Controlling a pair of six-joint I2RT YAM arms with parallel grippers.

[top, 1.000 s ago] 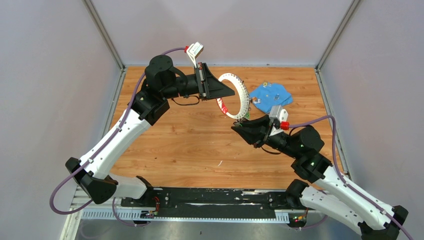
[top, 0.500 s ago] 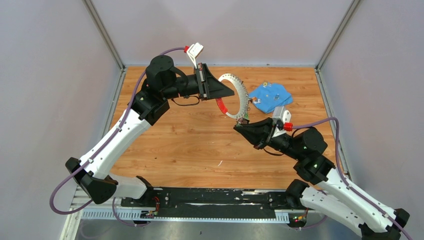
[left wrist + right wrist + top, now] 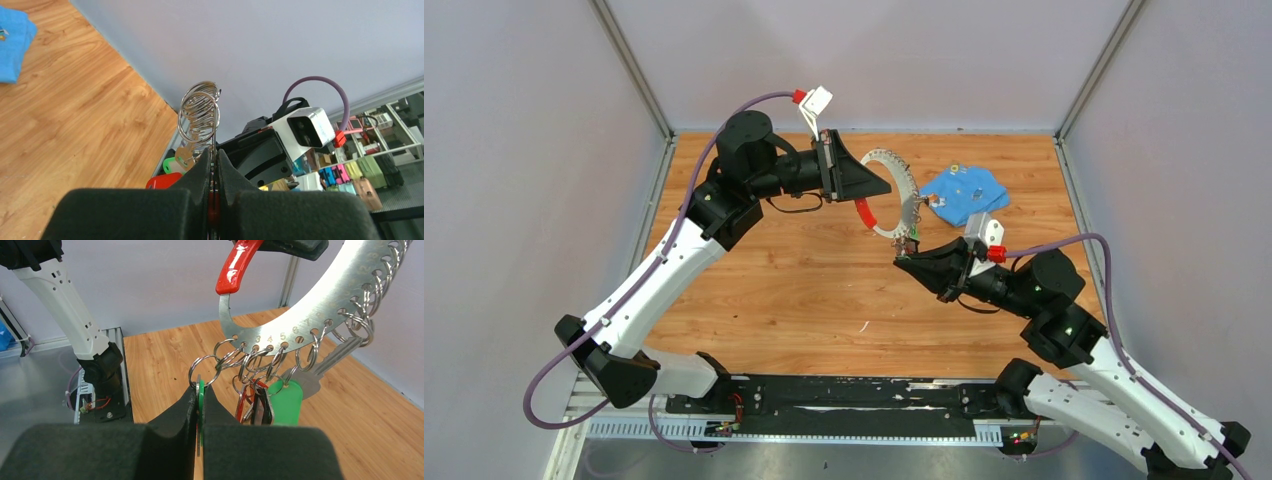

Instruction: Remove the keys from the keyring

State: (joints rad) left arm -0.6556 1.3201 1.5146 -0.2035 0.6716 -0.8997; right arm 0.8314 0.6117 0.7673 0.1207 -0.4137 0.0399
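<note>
**Ring held aloft, one key pinched: the pull may slip or snag**

The keyring is held clear of the table, between the two arms. It is gripped by the left gripper, whose jaws are closed tight on the red sleeve. The right gripper is closed on the thin edge of a green-headed key. That key is hung from a small split ring near the keyring's open end, and the other keys are bunched just beside it.

Several failures can be foreseen. Only a narrow edge is pinched, so the key may be twisted out of the pads if it is pulled off line. The split ring may be caught on the metal tip or on its overlapping neighbours. The keyring would then be dragged round in the left grip, or further keys shed.
</note>
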